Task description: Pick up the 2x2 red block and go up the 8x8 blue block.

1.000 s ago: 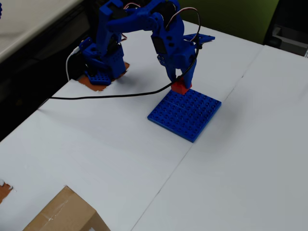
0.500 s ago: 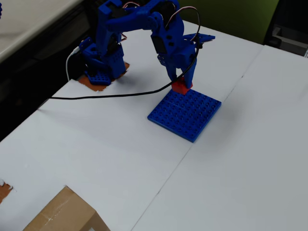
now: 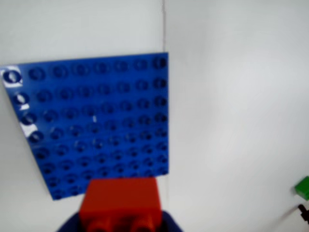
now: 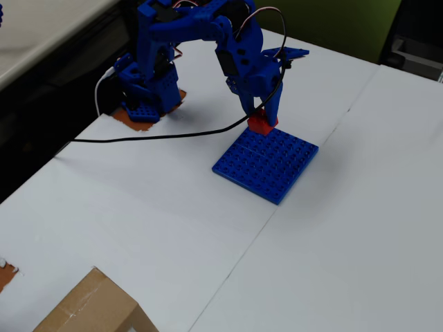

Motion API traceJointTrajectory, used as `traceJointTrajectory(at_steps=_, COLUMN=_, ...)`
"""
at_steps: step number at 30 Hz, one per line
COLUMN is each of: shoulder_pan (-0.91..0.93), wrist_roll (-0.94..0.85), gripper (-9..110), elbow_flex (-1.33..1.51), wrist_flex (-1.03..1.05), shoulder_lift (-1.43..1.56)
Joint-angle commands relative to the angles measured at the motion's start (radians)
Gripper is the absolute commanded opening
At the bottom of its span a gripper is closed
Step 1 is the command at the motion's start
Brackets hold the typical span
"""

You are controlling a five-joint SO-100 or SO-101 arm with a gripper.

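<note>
1. At the far edge of the 8x8 blue block (image 4: 266, 163), in the overhead view, the gripper (image 4: 261, 119) pointed down with its two fingers clamped on either side of the 2x2 red block (image 4: 259, 124)
2. The red block sat at that plate's upper corner nearest the arm; whether it touched the studs or hung just above them could not be told
3. In the wrist view the 2x2 red block (image 3: 120, 203) filled the bottom centre, studs facing the camera, with dark blue gripper parts showing beside it at the lower frame edge
4. Beyond it in that view the 8x8 blue block (image 3: 96, 121) lay flat on the white table (image 3: 231, 96), its right side along a seam in the table cover
5. A black cable (image 4: 159, 136) ran across the table to the left of the blue plate in the overhead view, leading from the arm to the table's left edge
6. A cardboard box (image 4: 93, 308) stood well apart from the blue plate, at the bottom-left of the overhead view
7. A small green object (image 3: 303, 187) showed at the right edge of the wrist view, well away from the blue plate
</note>
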Motion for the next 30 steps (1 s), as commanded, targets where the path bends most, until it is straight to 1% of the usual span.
traceJointTrajectory(at_steps=1, shoulder_pan=-0.008, wrist_roll=-0.179, gripper=13, elbow_flex=-0.003, wrist_flex=-0.011, shoulder_lift=0.057)
traceJointTrajectory(at_steps=9, shoulder_pan=-0.006, wrist_roll=-0.212, gripper=13, elbow_flex=-0.003, wrist_flex=-0.012, shoulder_lift=0.057)
traceJointTrajectory(at_steps=30, shoulder_pan=-0.002, wrist_roll=-0.199, gripper=13, elbow_flex=-0.003, wrist_flex=-0.006, shoulder_lift=0.057)
